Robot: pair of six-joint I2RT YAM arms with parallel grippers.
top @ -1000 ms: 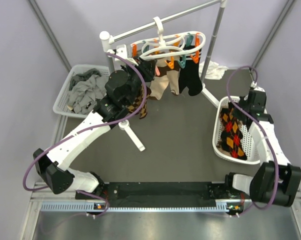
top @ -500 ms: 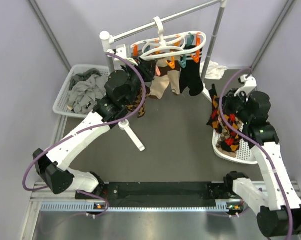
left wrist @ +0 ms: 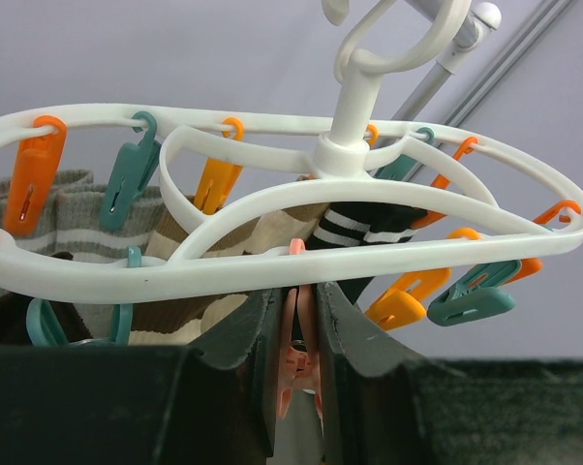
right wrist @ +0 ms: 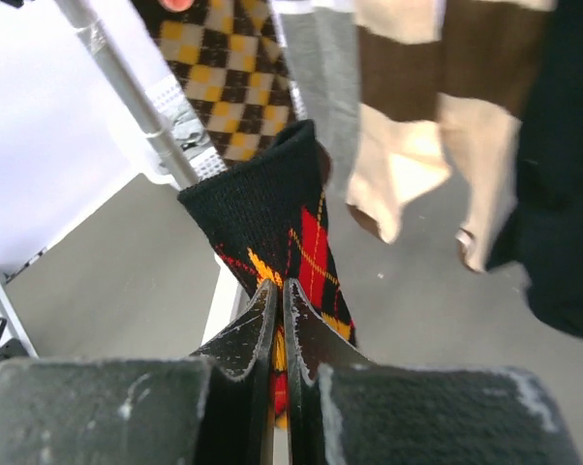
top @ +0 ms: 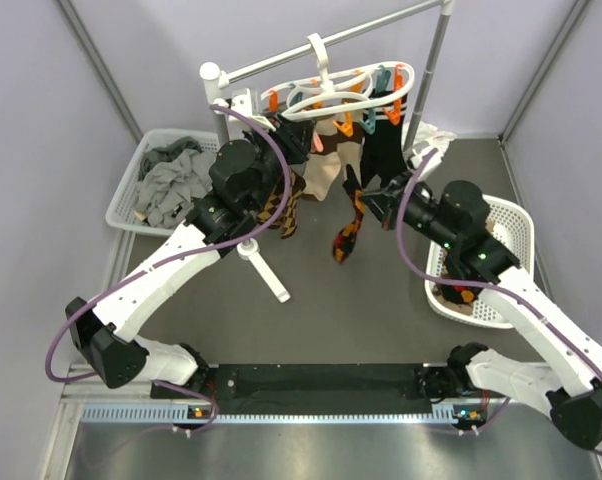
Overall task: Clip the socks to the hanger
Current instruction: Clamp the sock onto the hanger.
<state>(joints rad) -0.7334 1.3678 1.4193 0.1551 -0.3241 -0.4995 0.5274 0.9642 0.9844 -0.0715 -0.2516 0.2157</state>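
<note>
The white oval hanger (top: pixel 346 90) hangs by its hook from the rail, with orange and teal clips and several socks (top: pixel 331 165) clipped under it. My left gripper (top: pixel 283 145) is at its near left rim. In the left wrist view this gripper (left wrist: pixel 299 329) is shut on a salmon clip (left wrist: pixel 298 363) just under the ring (left wrist: pixel 272 247). My right gripper (top: pixel 373 205) is shut on a black argyle sock (top: pixel 348 228) that dangles below the hanger's front. In the right wrist view the fingertips (right wrist: pixel 280 291) pinch the sock (right wrist: pixel 272 208) near its cuff.
A white basket (top: pixel 511 225) at the right holds more argyle socks (top: pixel 461 292). A white basket (top: pixel 131 185) at the back left holds grey socks (top: pixel 171 180). The white-and-silver rail stand (top: pixel 433 70) has feet (top: pixel 266 272) spread across the dark table.
My right arm has swung left from the right basket to below the hanger, carrying the argyle sock. My left arm has stayed at the hanger.
</note>
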